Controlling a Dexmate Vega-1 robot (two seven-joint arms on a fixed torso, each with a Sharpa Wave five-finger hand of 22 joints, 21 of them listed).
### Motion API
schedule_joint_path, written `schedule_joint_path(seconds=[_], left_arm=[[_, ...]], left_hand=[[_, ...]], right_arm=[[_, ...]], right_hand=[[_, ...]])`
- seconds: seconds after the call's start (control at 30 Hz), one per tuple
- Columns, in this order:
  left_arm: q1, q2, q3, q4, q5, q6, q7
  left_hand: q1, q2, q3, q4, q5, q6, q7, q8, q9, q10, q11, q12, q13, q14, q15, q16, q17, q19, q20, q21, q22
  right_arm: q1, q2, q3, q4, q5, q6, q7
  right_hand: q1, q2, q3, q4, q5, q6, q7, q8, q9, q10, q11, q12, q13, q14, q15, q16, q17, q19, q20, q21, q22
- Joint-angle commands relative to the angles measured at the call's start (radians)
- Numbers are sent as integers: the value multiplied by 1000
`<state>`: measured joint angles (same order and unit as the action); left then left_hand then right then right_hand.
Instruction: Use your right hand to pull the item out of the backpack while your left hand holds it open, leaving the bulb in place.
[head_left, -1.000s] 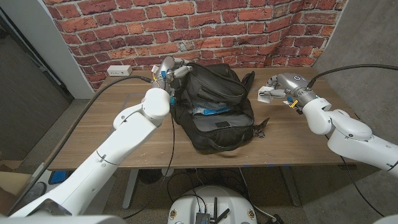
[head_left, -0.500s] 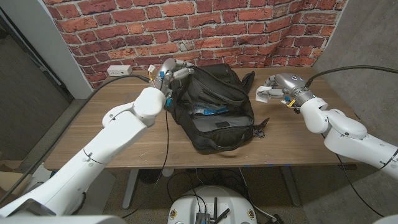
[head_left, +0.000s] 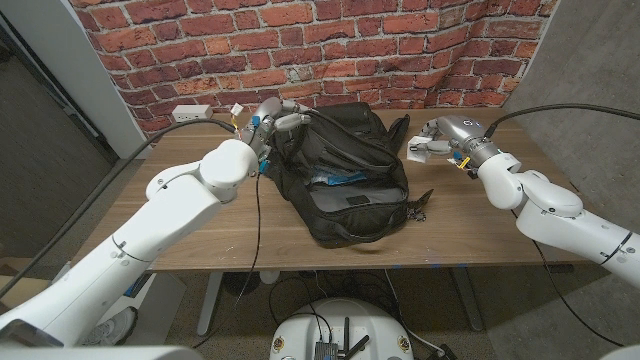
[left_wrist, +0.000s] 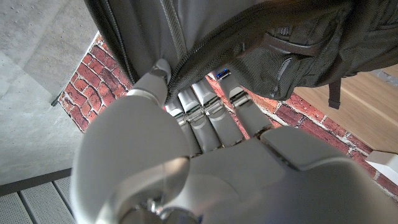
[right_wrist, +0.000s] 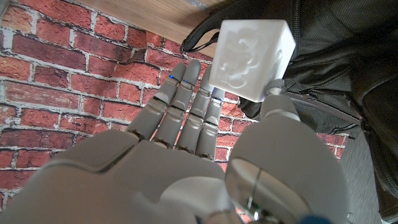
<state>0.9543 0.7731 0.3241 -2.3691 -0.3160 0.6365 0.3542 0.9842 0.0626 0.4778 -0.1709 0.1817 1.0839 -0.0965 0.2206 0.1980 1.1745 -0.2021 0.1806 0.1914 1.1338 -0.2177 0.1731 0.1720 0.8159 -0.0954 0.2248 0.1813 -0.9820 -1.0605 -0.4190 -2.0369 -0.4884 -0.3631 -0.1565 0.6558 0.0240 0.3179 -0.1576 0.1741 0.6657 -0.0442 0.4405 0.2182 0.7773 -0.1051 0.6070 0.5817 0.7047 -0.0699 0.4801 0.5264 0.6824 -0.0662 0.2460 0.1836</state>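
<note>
Our left hand (head_left: 268, 118) pinches the rim of the open backpack (head_left: 345, 170). Our right hand (head_left: 440, 137) hovers beside the bag, fingers clamped on a white box (right_wrist: 250, 50). We judge it best to set the box on the table (head_left: 480, 215) well clear, keeping the pinch steady.

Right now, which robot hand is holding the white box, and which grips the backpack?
The right robot hand pinches the white box, clear of the bag. The left robot hand grips the backpack at its rim.
</note>
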Motion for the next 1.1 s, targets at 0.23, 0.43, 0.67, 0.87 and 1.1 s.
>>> schedule_joint_path(seconds=[0.23,0.43,0.67,0.87,1.1], left_arm=[[-17,135,-43,-17,-131,13,-104],[-39,190,-51,-14,-170,8,-165],[-76,241,-38,-4,-199,-2,-230],[-81,267,-44,-2,-220,-13,-249],[-97,306,-50,-1,-233,-31,-285]], left_hand=[[-18,-4,6,1,7,-27,-1,-10,6,-47,7,-3,0,-48,-18,-5,-2,-25,-108,-14,1],[-26,-20,10,-2,8,-87,-2,-26,6,-126,9,-11,-1,-122,-17,-9,-4,-52,-108,-22,0],[-55,-53,8,1,7,-188,-1,-38,5,-245,9,-6,-3,-276,-8,-13,-9,-133,-86,-36,-2],[-72,-71,3,4,6,-224,4,-37,4,-293,11,-6,-3,-322,1,-11,-10,-161,-83,-36,-3],[-95,-104,-22,6,2,-271,6,-40,3,-348,15,-7,-3,-372,9,-9,-9,-190,-75,-37,-3]], right_arm=[[42,26,-18,34,-8,36,17],[51,39,-26,47,-12,46,11],[56,50,-31,57,-16,49,2],[58,54,-31,65,-18,56,-6],[65,63,-37,73,-23,61,-12]], right_hand=[[36,18,7,0,8,6,-4,5,3,38,-26,5,3,13,-135,-4,4,10,-72,9,6],[37,18,6,-1,8,5,-3,4,3,35,-25,5,3,13,-135,-6,5,10,-72,9,6],[36,20,6,1,8,6,-4,4,3,34,-24,4,3,14,-134,-9,5,10,-71,9,6],[36,20,6,1,8,6,-4,5,3,36,-25,4,2,16,-134,-9,7,10,-70,10,6],[39,23,7,1,9,6,-4,4,3,37,-26,4,3,18,-136,-10,9,10,-70,10,6]])
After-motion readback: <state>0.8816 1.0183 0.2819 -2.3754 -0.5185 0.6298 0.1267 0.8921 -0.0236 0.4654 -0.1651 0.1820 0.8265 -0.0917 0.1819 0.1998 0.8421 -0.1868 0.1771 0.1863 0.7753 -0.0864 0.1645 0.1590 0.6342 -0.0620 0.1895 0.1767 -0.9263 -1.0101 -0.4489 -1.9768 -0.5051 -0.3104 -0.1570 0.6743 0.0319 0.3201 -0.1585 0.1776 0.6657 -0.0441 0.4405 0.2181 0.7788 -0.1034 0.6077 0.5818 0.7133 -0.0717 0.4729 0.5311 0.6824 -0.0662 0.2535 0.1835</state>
